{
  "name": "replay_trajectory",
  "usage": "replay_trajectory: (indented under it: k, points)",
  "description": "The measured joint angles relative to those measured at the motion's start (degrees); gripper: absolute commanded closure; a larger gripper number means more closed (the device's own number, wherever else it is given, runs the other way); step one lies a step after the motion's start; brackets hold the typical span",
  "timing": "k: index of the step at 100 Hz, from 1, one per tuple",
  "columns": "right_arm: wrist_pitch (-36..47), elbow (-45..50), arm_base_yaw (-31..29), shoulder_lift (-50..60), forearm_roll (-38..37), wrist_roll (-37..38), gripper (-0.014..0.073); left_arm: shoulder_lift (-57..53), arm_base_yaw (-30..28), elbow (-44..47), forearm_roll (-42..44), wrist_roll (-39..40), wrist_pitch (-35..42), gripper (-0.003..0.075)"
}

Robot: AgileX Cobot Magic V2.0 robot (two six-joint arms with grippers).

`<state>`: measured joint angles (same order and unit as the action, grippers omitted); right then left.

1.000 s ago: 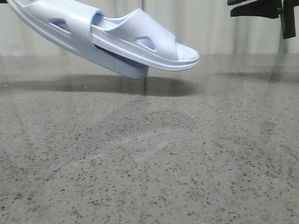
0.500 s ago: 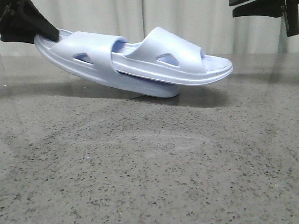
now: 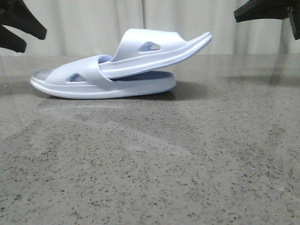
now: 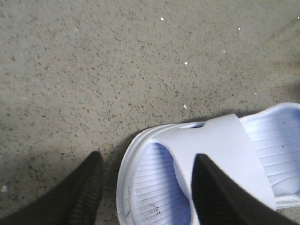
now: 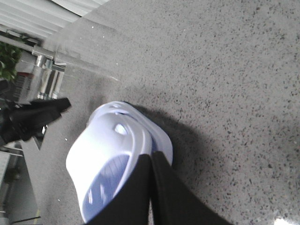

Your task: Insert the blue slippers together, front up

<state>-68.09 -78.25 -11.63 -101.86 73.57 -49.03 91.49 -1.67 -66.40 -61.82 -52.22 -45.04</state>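
The two blue slippers lie nested on the speckled table. The lower slipper point(image 3: 93, 86) sits flat. The upper slipper point(image 3: 159, 47) is pushed under the lower one's strap, its toe tilted up to the right. My left gripper point(image 3: 36, 42) is open and empty, up and to the left of the lower slipper's toe. In the left wrist view my fingers point(image 4: 79, 197) stand apart above that toe point(image 4: 154, 187). My right gripper point(image 3: 236, 18) hangs high at the right, apart from the slippers. Its fingers point(image 5: 151, 159) are pressed together on nothing, with the pair point(image 5: 108, 150) beyond them.
The grey speckled table point(image 3: 164, 164) stretches toward the camera. Pale curtains point(image 3: 93, 23) hang behind its far edge. The left arm point(image 5: 37, 117) also shows in the right wrist view, beyond the slippers, with shelving and a plant further back.
The nested slippers came down from the air and now rest on the table. My left gripper let go of the heel and drew up and left. The upper slipper's toe tipped upward.
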Motion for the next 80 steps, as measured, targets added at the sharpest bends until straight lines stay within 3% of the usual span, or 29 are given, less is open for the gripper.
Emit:
replay_trajectory:
  k: [9,24,41,67,80]
  points:
    - [0.0,0.0,0.0,2.5,-2.3,0.0,0.0672,-2.3,-0.8,-1.1,0.6,-1.2,-0.3,0.0708]
    - [3.8,0.0,0.0,9.2,-7.1,-1.8,0.0672,-8.8,-1.0,-1.4,-2.1,-6.8,0.3,0.0705]
    - [12.0,3.9,0.0,19.9,-7.3,-6.6,0.0672,-17.6,-1.0,-1.2,-3.6,-10.5,4.1,0.0705]
    - [24.8,21.9,0.0,35.3,2.0,-20.4,0.0672,-32.3,-1.0,7.1,-4.5,-15.8,14.1,0.0705]
    - [27.3,31.5,-0.1,42.5,5.8,-26.2,0.0672,-39.5,-1.1,14.3,-5.8,-19.5,16.3,0.0705]
